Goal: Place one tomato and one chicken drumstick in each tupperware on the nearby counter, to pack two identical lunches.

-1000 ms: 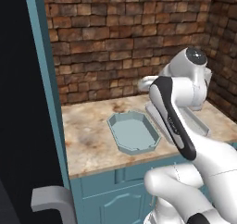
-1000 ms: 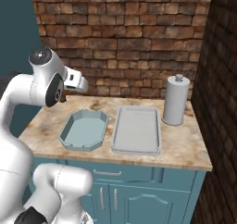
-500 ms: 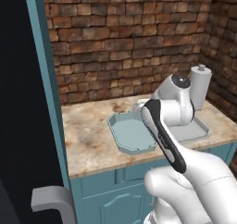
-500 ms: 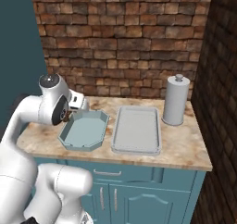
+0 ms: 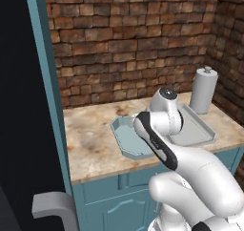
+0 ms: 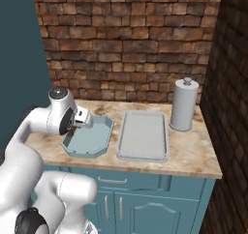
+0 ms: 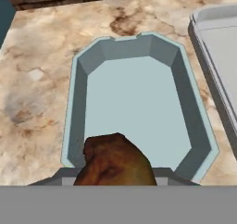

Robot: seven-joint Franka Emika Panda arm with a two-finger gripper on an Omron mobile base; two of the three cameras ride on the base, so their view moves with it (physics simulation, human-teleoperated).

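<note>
A pale blue-grey tupperware (image 7: 139, 45) with cut-off corners lies empty on the beige marbled counter (image 7: 37, 79). It also appears left of centre as the tupperware (image 6: 92, 138) and partly behind my arm as the tupperware (image 5: 126, 139). My gripper (image 6: 73, 125) hangs low over its near left rim, shut on a brown chicken drumstick (image 7: 115, 165). The drumstick shows between the fingertips in the hand view and sits over the tupperware's near edge. No tomato is in view.
A grey rectangular tray (image 6: 143, 136) lies right beside the tupperware, seen again as the tray (image 5: 195, 130) and the tray (image 7: 222, 47). A paper towel roll (image 6: 184, 105) stands at the back right. A brick wall backs the counter, and a tall teal panel (image 5: 47, 82) bounds its left end.
The arm has swung down from well above the counter to just over the tupperware, with the drumstick still in the gripper. Nothing on the counter has moved.
</note>
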